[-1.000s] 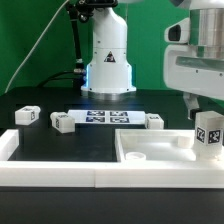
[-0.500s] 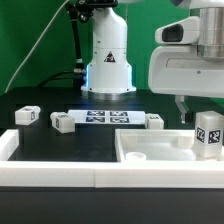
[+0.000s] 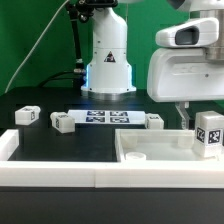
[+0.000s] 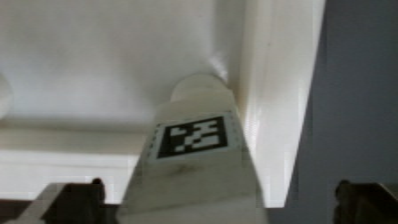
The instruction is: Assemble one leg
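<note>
leg (image 3: 208, 133) upright in tabletop (image 3: 165, 150) corner, jaws spread either side.
jaws to be centred on it before closing; leg to be gripped plumb.

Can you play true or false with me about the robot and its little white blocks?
1. Three loose legs lie on the black table. True.
2. The standing leg is at the exterior view's left. False: it stands at the right, on the tabletop piece.
3. The jaws are shut tight on the standing leg. False: they are open, one on each side of it.
4. The marker board lies in front of the robot base. True.
</note>
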`<state>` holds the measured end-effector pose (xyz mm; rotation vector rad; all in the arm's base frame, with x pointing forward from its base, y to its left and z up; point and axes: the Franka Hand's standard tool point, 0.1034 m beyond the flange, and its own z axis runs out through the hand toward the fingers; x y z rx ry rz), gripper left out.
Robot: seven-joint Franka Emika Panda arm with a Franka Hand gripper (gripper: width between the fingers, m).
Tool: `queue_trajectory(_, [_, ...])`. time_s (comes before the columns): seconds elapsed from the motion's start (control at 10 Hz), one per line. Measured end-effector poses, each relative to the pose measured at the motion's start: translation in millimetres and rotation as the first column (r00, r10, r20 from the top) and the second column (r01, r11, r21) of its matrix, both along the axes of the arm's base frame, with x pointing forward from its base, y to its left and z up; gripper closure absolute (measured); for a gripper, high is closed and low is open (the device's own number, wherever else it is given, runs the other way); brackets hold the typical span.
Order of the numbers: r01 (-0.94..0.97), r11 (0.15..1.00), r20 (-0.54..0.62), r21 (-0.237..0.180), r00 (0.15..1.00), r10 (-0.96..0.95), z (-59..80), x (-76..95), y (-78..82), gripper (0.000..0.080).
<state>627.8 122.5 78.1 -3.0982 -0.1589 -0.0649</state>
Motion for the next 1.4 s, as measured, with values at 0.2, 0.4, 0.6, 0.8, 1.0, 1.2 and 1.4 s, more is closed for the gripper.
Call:
queue_trajectory(0.2, [-0.073, 0.997, 0.003, -0.003, 0.997, 0.073, 0.0, 0.7, -3.5, 0.0426])
queue_trajectory(0.4, [-0.072, 0.997, 0.003, -0.003, 0.997, 0.072, 0.0, 0.7, -3.8, 0.0510])
queue_trajectory(0.6, [-0.041, 0.999, 0.002, -0.001, 0.999, 0.041, 0.0, 0.7, -3.8, 0.0510])
queue_trajectory(0.8, [0.172, 0.985, -0.008, 0.003, 0.985, -0.172, -0.2, 0.1, -3.5, 0.0510])
queue_trajectory(1.0, [0.456, 0.890, -0.015, 0.003, 0.890, -0.456, -1.1, -1.0, -3.8, 0.0510])
queue_trajectory(1.2, [0.677, 0.736, -0.010, 0.000, 0.736, -0.677, -1.7, -2.0, -3.7, 0.0509])
queue_trajectory(1.4, [0.825, 0.565, -0.008, 0.005, 0.565, -0.825, -1.9, -2.4, -3.8, 0.0509])
